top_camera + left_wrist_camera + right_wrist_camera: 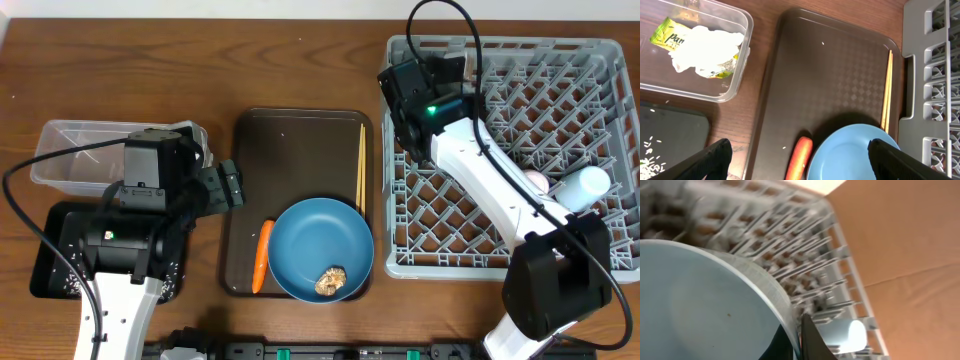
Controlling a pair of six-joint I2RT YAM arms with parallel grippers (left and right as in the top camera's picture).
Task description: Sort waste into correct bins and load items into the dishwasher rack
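My right gripper (801, 342) is shut on the rim of the pale bowl (705, 305) and holds it over the far left part of the grey dishwasher rack (560, 80). In the overhead view this gripper (440, 72) mostly hides the bowl. A light-blue cup (585, 185) and a pink cup (537, 180) lie in the rack. My left gripper (800, 167) is open and empty above the orange carrot (799, 159), next to the blue plate (850, 155). A brown food lump (331, 280) sits on the plate. The chopsticks (886, 90) lie along the tray's right side.
The dark-brown serving tray (830, 65) holds the plate, carrot and chopsticks. The clear tub (742, 55) holds the yellow-green wrapper (665, 35) and crumpled white paper (705, 47). The black tray (675, 130) holds rice grains (647, 150).
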